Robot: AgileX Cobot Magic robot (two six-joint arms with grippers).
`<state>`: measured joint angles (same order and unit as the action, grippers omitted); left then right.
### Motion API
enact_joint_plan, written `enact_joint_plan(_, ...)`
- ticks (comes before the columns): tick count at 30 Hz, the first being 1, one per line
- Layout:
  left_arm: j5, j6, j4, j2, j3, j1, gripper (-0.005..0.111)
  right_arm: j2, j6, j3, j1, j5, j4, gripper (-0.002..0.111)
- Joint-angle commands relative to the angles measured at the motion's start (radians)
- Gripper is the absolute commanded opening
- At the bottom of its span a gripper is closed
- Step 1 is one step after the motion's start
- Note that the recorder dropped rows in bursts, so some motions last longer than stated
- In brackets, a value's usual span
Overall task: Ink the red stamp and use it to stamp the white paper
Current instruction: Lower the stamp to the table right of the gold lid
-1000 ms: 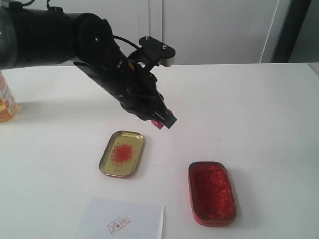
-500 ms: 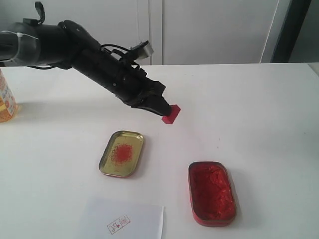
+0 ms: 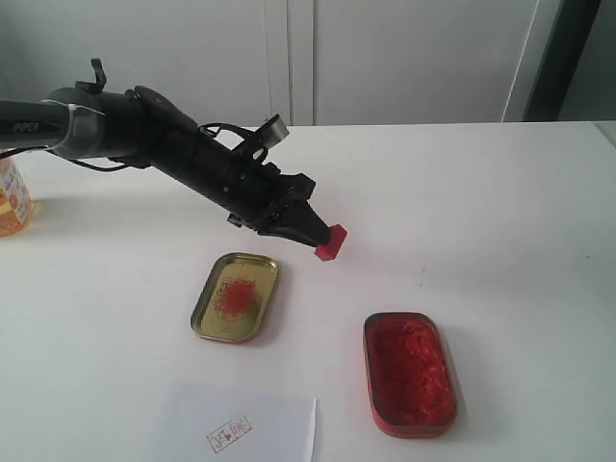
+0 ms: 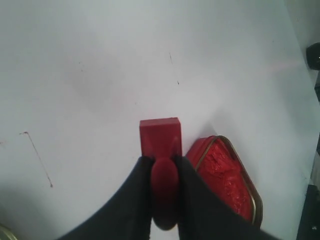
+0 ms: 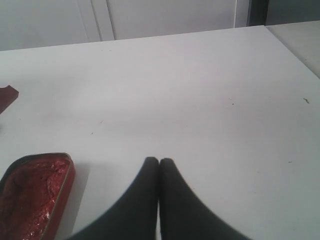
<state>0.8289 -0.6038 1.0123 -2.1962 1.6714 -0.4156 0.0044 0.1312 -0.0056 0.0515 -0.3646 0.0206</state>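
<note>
Gold tin holds a smudge, red tin paste, pincer the red stamp.

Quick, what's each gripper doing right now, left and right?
Left gripper: closed on the red stamp.
Right gripper: closed, holding nothing.

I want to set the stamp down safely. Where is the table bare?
The widest bare patch is the table right of the red stamp and beyond the red tin. A narrower gap lies between the gold tin and the red tin. Near the white paper it is crowded.
</note>
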Motion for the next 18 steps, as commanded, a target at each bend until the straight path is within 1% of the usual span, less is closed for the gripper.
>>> enact_joint_plan(1,0.016,-0.002,0.046,-0.011,0.007,-0.018,0.000,-0.004,0.003,0.006,-0.003,0.015,0.001,0.000)
enact_joint_plan(8,-0.016,0.002,0.075,-0.050,0.007,-0.038,0.000,-0.004,0.003,0.006,-0.003,0.015,0.001,0.000)
enact_joint_plan(18,-0.069,0.005,0.086,-0.063,0.007,-0.038,0.000,-0.004,0.003,0.006,-0.003,0.015,0.001,0.000)
